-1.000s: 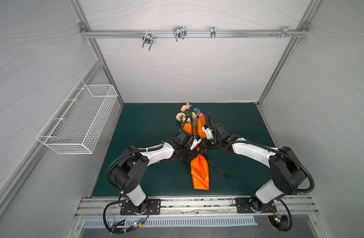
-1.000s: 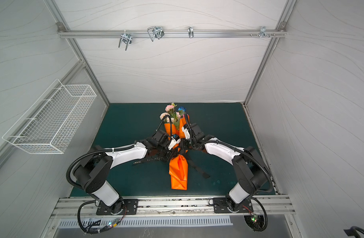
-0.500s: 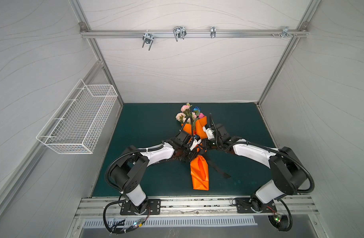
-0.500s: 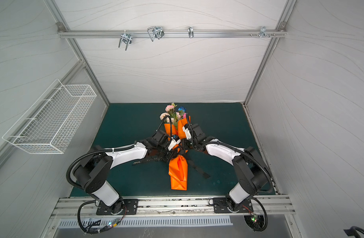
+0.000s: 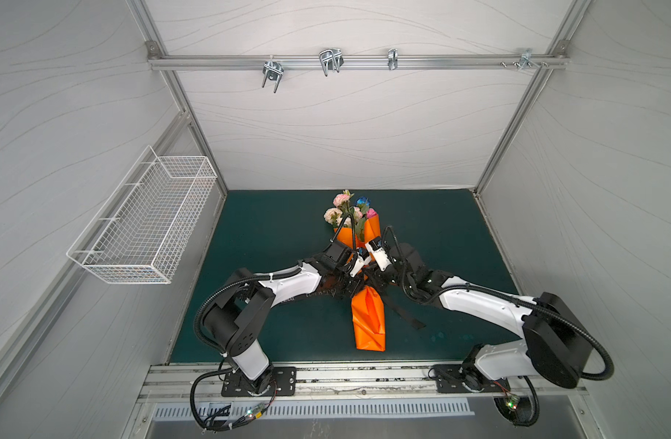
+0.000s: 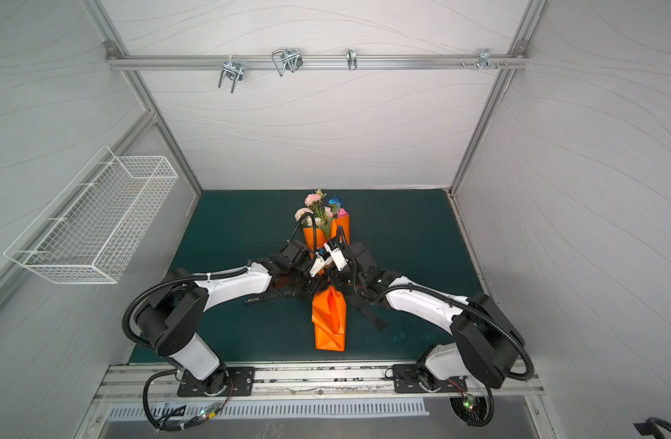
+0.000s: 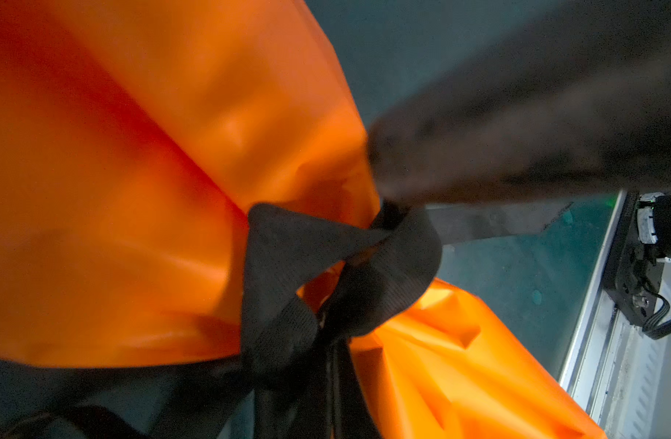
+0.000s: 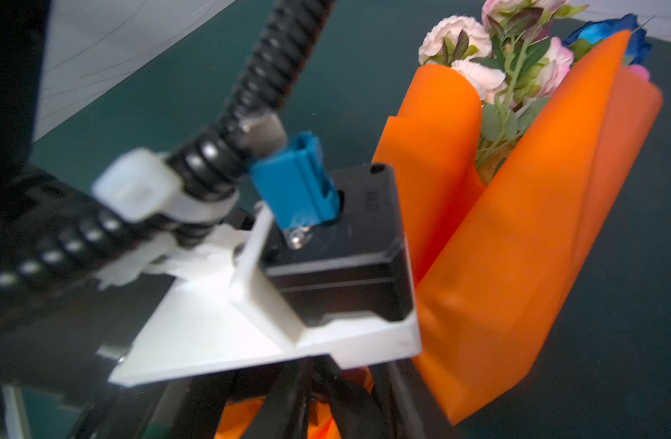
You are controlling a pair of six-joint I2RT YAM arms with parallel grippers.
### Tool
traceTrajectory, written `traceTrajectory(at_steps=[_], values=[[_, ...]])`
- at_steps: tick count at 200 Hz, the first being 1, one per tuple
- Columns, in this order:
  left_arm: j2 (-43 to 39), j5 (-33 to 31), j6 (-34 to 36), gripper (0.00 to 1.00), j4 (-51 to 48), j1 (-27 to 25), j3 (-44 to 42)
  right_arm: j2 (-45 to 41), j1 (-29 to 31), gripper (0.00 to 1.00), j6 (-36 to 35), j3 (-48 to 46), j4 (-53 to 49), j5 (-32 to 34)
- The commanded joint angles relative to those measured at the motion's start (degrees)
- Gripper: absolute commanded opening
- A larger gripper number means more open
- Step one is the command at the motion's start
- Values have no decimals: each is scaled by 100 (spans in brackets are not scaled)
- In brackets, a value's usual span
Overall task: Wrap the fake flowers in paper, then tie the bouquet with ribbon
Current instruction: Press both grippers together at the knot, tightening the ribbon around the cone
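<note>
Orange wrapping paper (image 5: 368, 323) sheathes the bouquet of fake flowers (image 5: 347, 213), which lies in the middle of the green mat (image 5: 269, 235). Its long axis runs front to back, blooms toward the rear wall and folded tail toward the arm bases. In both top views the wrists hide its waist; only the left wrist view shows us the black ribbon (image 7: 288, 247) looped and crossed there, and only the right wrist view brings the pink and cream heads close. The left gripper (image 5: 350, 284) is clamped tight, on what we cannot tell; the right gripper (image 5: 375, 279) we cannot judge.
</note>
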Motion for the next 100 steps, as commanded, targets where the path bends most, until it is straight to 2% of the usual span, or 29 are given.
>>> traceTrajectory(at_steps=[1,39,100], values=[[-51,226,-55,0,220,87,-13,89,71,33,-476,-26,135,266],[10,345,-88,0,247,130,-18,272,172,31,-683,3,30,334],[81,545,-85,0,291,220,-9,447,454,32,-987,43,-192,931]])
